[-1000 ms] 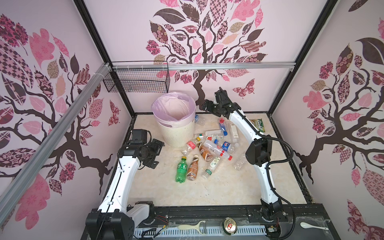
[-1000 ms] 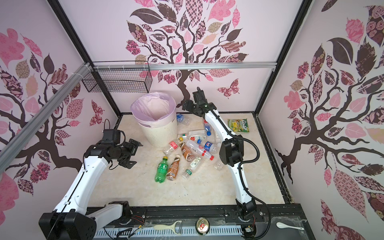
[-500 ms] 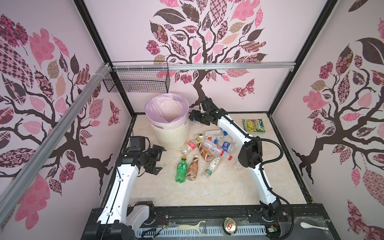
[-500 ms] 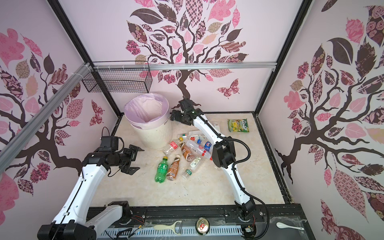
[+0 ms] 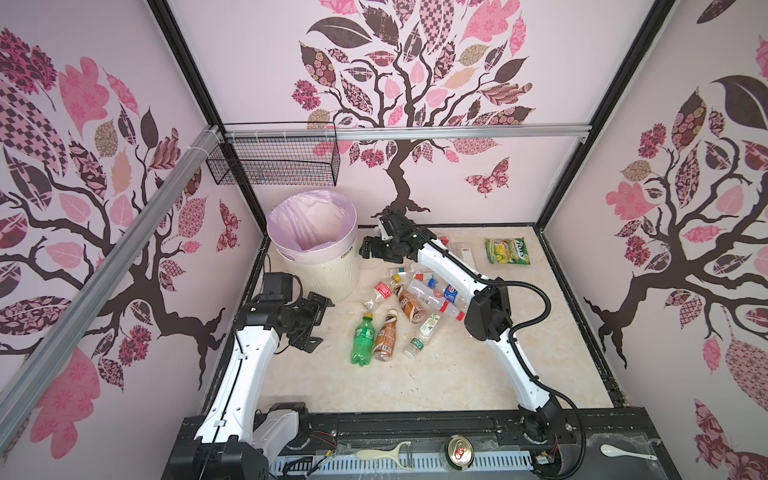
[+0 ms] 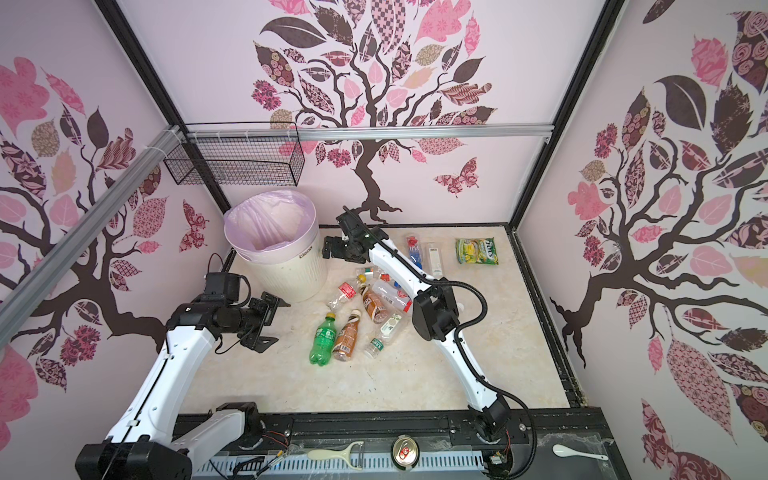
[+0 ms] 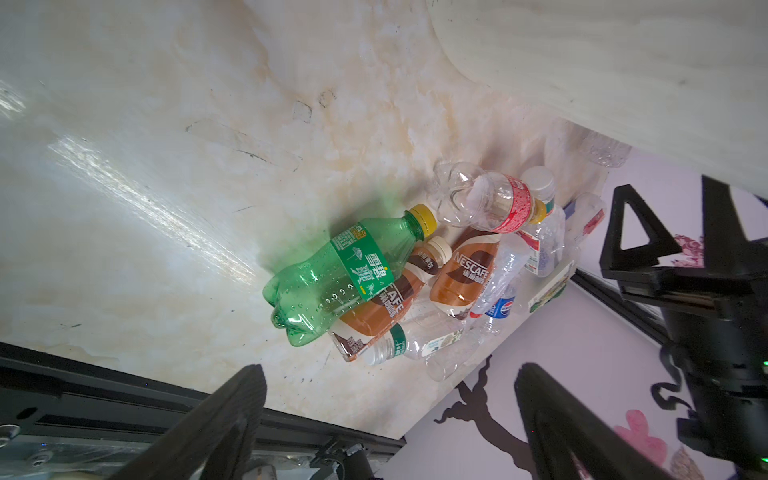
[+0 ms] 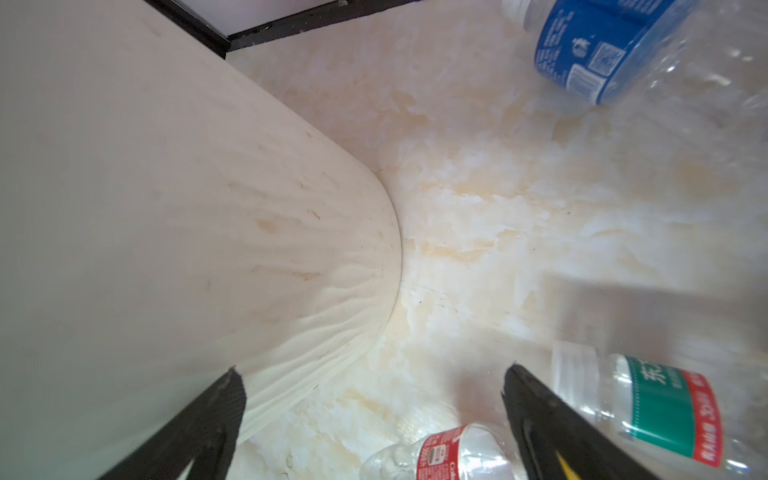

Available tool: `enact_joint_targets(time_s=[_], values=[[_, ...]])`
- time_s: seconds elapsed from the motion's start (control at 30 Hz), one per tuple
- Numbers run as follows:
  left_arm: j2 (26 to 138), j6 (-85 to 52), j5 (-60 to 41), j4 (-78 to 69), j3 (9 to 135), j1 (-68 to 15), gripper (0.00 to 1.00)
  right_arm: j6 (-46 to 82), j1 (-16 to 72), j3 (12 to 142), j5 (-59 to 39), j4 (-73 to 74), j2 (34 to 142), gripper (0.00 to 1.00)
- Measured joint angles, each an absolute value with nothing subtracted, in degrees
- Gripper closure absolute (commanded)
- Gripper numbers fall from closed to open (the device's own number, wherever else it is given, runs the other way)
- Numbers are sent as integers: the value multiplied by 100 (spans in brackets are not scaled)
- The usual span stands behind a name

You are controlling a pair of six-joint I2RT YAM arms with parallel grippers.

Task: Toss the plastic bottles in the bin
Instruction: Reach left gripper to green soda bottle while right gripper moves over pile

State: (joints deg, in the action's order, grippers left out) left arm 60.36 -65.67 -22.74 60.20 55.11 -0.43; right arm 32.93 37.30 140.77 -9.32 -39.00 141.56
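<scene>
The bin (image 5: 332, 282) (image 6: 291, 282) is cream with a pink liner and stands at the back left. A pile of plastic bottles lies mid-floor: a green one (image 5: 362, 340) (image 6: 322, 340) (image 7: 336, 274), two brown ones (image 5: 385, 336) (image 5: 409, 305) and several clear ones. My right gripper (image 5: 365, 248) (image 6: 326, 248) (image 8: 372, 372) is open and empty, low beside the bin wall (image 8: 166, 208). A red-label bottle (image 8: 440, 453) and a green-label bottle (image 8: 648, 399) lie near its fingers. My left gripper (image 5: 319, 322) (image 6: 272, 322) (image 7: 388, 374) is open and empty, left of the pile.
A black wire basket (image 5: 274, 166) hangs on the back wall above the bin. A green-yellow snack packet (image 5: 507, 250) lies at the back right, with two more bottles (image 6: 413, 249) (image 6: 434, 257) beside it. A can (image 5: 459, 448), a peeler (image 5: 382, 451) and a spoon (image 5: 623, 451) rest on the front rail.
My right gripper has swung left and down, from beside the bin's rim to low by its side. The bin has shifted left. My left gripper has dropped slightly toward the front.
</scene>
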Motion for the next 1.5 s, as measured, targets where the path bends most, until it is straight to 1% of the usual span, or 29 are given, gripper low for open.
enact_joint_targets(time_s=[0.13,0.27,0.37,0.5,0.6,0.7,0.8,0.9,1.03,1.17,1.33,1.37,1.5], values=[[6226,-6322,-1900,6106,5524,-674,2,3179,3437,13227,-801,-4139,13559,0],[6552,-5970,-1404,6250,5658,-1275,2,2989,3015,12545,-314,-4541,12844,1],[6724,-5607,-1072,6366,5754,-1367,2,2961,2729,12049,167,-4668,12276,0],[6770,-5065,-821,6530,5837,-1389,2,3199,2589,11585,939,-4932,11574,0],[6917,-4633,-624,6652,5966,-1520,2,3173,2598,10750,1214,-4737,10785,0],[7054,-4324,-445,6678,5979,-1758,2,3059,2613,9572,1151,-4410,9839,0],[7076,-4132,-314,6578,5979,-2091,2,2952,2613,8753,854,-4193,9164,0],[7094,-3994,-287,6292,5937,-2401,2,2858,2613,8193,504,-4040,8744,1],[7260,-3785,-327,5728,5745,-2639,2,2740,2617,7612,152,-3913,8442,1],[7712,-3592,-311,5312,5631,-2842,2,2630,2617,7264,-19,-3935,8230,0],[8217,-3406,-274,4974,5489,-2856,2,2499,2617,7109,-93,-3938,7972,0],[8302,-3367,-259,4912,5470,-2856,2,2475,2617,7109,-117,-3938,7953,0],[8632,-3212,-235,4713,5395,-2867,10,2458,2617,7098,-228,-3929,7953,0]])
